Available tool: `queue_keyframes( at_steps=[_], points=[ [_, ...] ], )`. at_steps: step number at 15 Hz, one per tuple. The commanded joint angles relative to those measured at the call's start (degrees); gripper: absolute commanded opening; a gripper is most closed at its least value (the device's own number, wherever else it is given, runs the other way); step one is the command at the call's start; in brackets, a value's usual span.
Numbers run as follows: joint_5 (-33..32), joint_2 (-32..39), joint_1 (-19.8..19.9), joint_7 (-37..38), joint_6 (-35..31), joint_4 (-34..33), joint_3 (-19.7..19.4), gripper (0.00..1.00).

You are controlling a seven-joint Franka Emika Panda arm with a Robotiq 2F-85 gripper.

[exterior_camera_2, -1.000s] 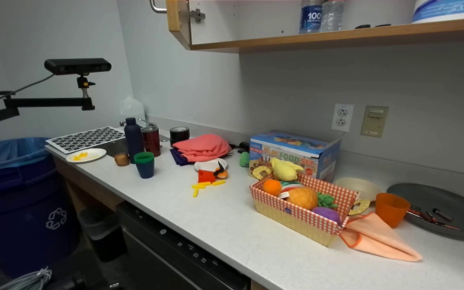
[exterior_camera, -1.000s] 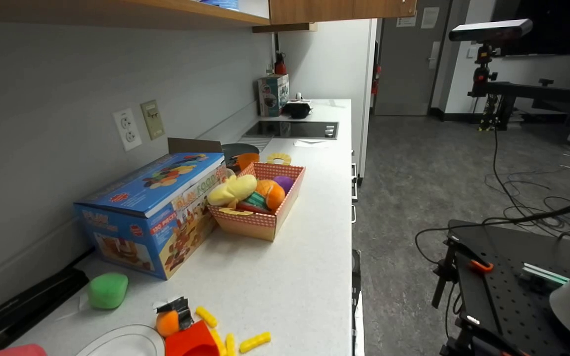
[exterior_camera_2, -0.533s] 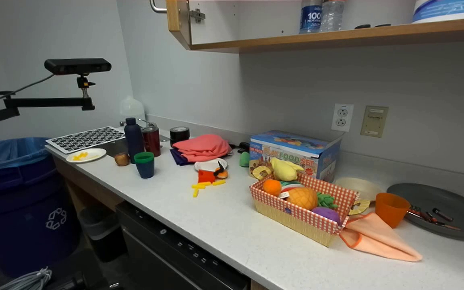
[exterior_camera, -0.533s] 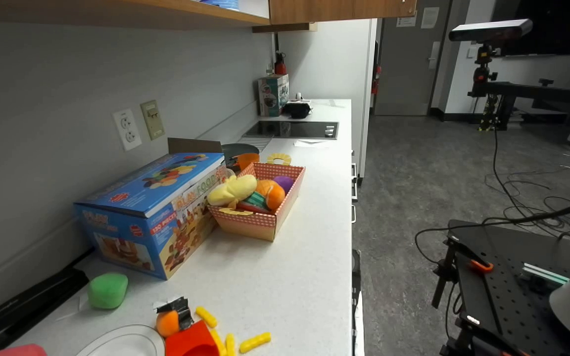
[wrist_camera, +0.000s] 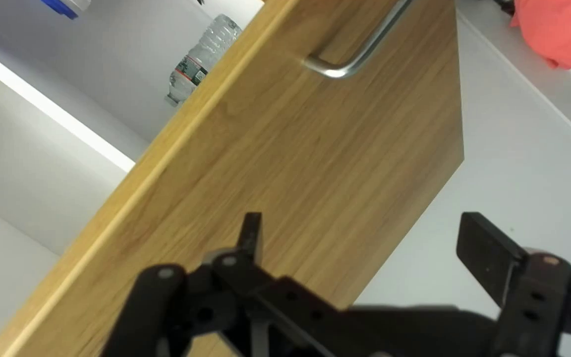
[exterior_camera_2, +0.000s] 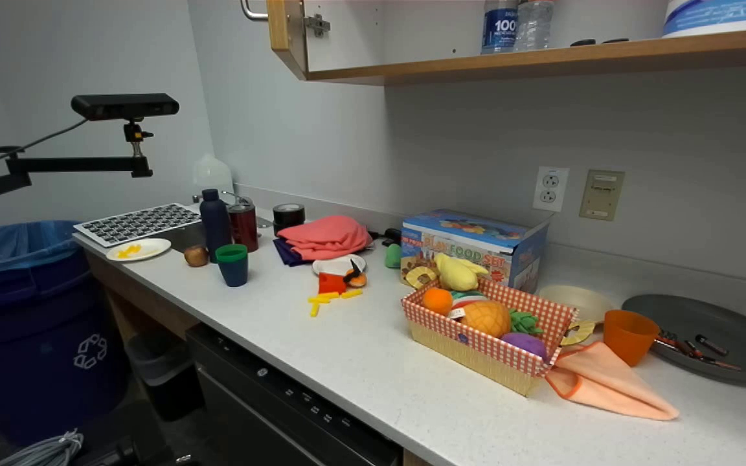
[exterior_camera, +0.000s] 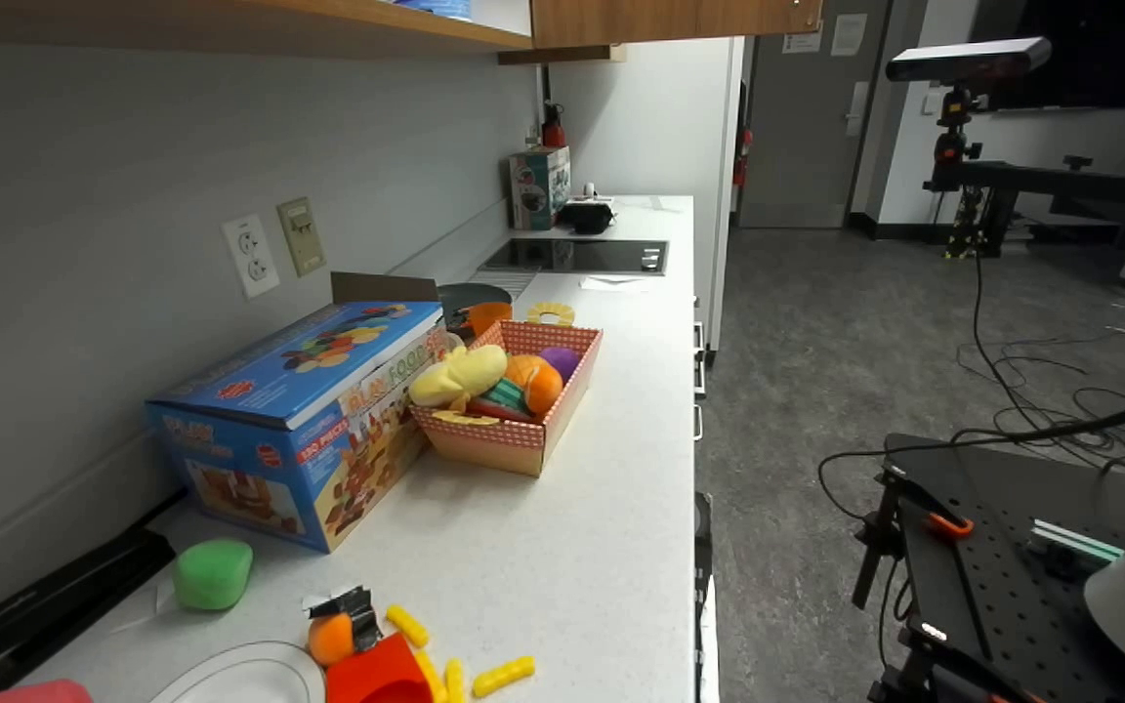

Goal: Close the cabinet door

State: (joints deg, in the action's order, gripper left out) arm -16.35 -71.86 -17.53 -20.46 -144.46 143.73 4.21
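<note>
The wooden cabinet door (wrist_camera: 285,163) stands open in the wrist view, its outer face and metal handle (wrist_camera: 350,59) showing. The handle is in the upper part, well beyond my fingertips. In an exterior view, only the lower end of the door (exterior_camera_2: 287,39) shows, swung out from the cabinet (exterior_camera_2: 476,68). My gripper (wrist_camera: 362,216) is open, with nothing between its fingers. Its left finger appears in front of the door face, its right finger in front of the pale wall beyond the door's edge. I cannot tell whether it touches the door. My gripper is out of both exterior views.
Bottles (exterior_camera_2: 501,29) stand on the cabinet shelf; one clear bottle (wrist_camera: 191,69) shows in the wrist view. Below, the counter (exterior_camera_2: 360,362) holds a play-food box (exterior_camera_2: 470,249), a basket (exterior_camera_2: 476,369), cups and cloths. A camera arm (exterior_camera_2: 81,165) stands before the counter.
A black curved piece at the left edge of an exterior view has gone out of sight. The door and the counter things have not visibly moved.
</note>
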Motion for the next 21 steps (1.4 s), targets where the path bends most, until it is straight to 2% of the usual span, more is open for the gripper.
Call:
queue_keyframes(
  at_steps=[1,7,11,12,13,21],
  points=[
    [0.69,2.15,1.21,0.70,-3.60,-0.07,-0.38,1.00],
    [-0.38,2.57,4.76,1.74,-4.61,0.00,0.88,1.00],
    [0.07,2.49,6.26,2.45,-2.60,-0.47,1.59,1.00],
    [0.66,2.49,6.42,3.13,-1.03,-0.85,1.92,1.00],
    [0.14,2.23,5.03,1.49,-2.58,0.14,0.90,1.00],
    [0.14,2.23,5.11,1.63,-2.51,0.31,0.97,1.00]
  ],
)
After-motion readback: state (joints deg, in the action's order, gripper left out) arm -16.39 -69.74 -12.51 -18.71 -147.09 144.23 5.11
